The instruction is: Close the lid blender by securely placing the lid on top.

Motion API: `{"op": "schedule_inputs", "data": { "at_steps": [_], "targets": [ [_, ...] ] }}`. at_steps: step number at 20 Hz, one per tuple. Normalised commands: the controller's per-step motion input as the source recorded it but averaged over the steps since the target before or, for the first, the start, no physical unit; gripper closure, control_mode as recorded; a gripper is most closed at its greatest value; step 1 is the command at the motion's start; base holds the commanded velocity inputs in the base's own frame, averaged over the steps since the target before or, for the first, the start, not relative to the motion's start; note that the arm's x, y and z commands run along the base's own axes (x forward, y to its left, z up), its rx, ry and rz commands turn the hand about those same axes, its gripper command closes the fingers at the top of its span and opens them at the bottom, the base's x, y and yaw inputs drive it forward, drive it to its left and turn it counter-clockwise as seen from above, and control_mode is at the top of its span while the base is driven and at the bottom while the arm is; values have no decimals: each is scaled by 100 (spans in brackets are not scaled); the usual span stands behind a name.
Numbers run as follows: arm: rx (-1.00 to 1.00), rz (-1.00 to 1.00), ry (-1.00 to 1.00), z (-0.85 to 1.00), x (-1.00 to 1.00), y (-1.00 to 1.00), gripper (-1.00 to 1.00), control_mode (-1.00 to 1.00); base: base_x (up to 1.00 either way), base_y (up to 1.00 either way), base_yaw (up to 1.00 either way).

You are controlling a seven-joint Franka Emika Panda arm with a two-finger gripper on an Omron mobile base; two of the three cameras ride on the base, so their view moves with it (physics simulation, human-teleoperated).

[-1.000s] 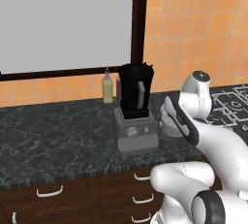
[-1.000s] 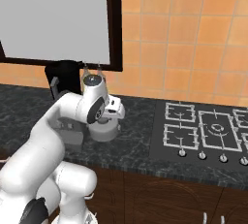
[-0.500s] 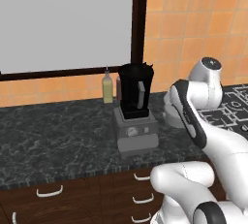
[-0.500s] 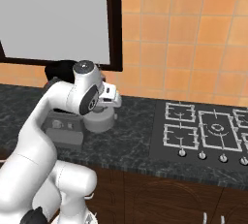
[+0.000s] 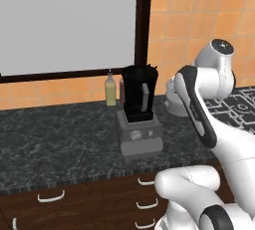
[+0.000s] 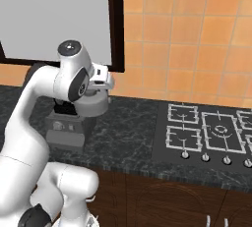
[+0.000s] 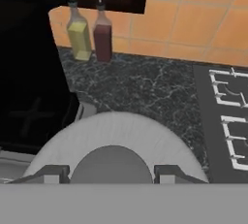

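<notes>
The lid, a smooth round light-grey cap with a domed knob at its centre, sits knob-side up between the gripper fingers, which clamp on that knob, and it hangs in the air just right of the blender. The blender's tall black jar stands upright and open-topped on a boxy grey base on the speckled dark stone desk. A yellow bottle and a red bottle stand behind against the orange tiled wall.

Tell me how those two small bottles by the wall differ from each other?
The yellow bottle holds pale yellow liquid, the dark red bottle a deep red one. The yellow bottle stands nearer the tall black blender jar, the red one nearer the hob. Both are upright, similar in size, with thin spouts.
</notes>
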Motion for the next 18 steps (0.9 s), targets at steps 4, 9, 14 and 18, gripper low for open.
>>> {"op": "schedule_inputs", "data": {
  "at_steps": [4,9,14,18],
  "targets": [
    [-3,4,-11,92,0,39,100,-100,0,0,0],
    [-2,2,-10,82,3,41,100,-100,0,0,0],
    [0,0,-3,65,23,38,100,-100,0,0,0],
    [0,0,0,50,29,36,100,-100,0,0,0]
  ]
}}
